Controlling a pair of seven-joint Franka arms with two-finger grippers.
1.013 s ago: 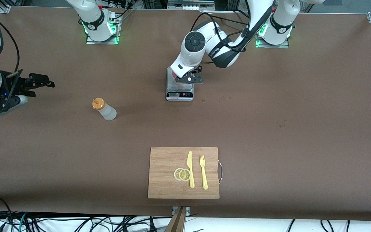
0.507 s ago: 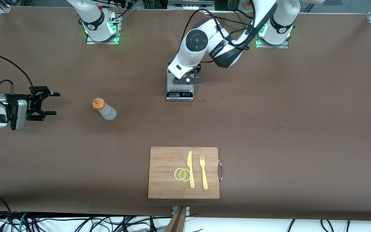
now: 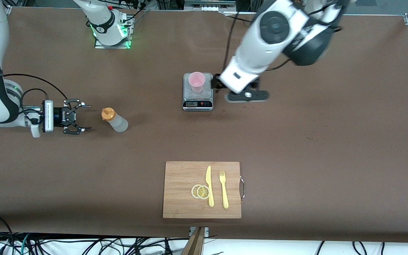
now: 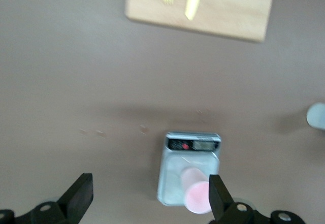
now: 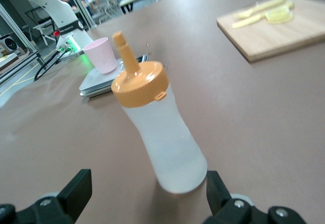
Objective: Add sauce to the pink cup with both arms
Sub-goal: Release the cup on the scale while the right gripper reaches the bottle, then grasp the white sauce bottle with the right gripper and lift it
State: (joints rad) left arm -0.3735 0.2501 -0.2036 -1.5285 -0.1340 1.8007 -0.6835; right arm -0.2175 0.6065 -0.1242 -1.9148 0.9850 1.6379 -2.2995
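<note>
Right gripper (image 3: 83, 116) sat low at the right arm's end of the table, jaws spread and empty, just beside the upright sauce bottle (image 3: 114, 120) but not touching it. Left gripper (image 3: 247, 95) hung over bare table beside the scale (image 3: 197, 92), jaws released, with the pink cup (image 3: 197, 81) standing free on the steel plate. Risk as judged: the bottle is narrow and light, so an off-centre close could tip it; the unheld cup could be knocked off during pouring.
</note>
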